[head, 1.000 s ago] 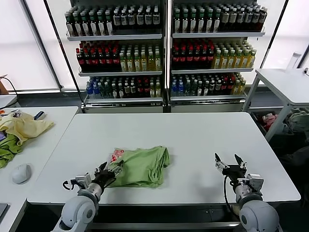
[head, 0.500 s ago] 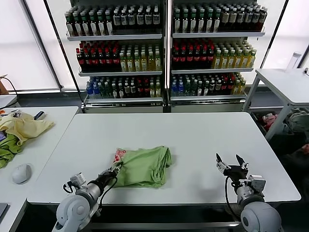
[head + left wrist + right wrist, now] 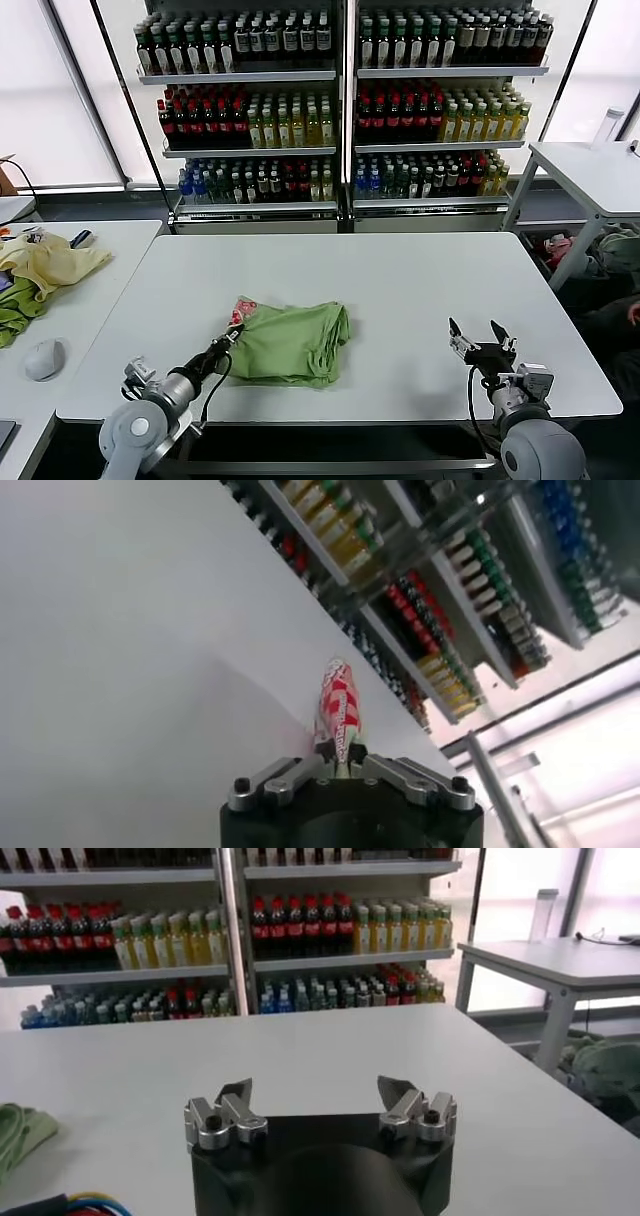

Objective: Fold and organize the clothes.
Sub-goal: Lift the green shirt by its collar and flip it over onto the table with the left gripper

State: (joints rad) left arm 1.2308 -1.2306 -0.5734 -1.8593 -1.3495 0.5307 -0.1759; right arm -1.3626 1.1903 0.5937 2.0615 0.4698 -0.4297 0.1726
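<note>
The light green shirt [image 3: 293,343] lies folded into a rough rectangle on the white table [image 3: 400,290], front left of centre. Its red-and-white printed part [image 3: 240,312] sticks out at the far left corner. My left gripper [image 3: 226,340] is shut on that corner; in the left wrist view the printed cloth [image 3: 338,708] stands pinched between the closed fingers [image 3: 338,770]. My right gripper [image 3: 479,336] is open and empty above the table's front right, well away from the shirt. Its spread fingertips [image 3: 238,1094] show in the right wrist view, with a bit of green cloth [image 3: 20,1130] at the edge.
A second table on the left holds a pale yellow garment [image 3: 50,262], a darker green cloth [image 3: 15,310] and a grey mouse-like object [image 3: 44,358]. Shelves of bottles [image 3: 340,100] stand behind the table. Another white table [image 3: 590,175] stands at the right.
My left gripper has closed on the printed corner. The shirt has shifted slightly. The right gripper has barely moved.
</note>
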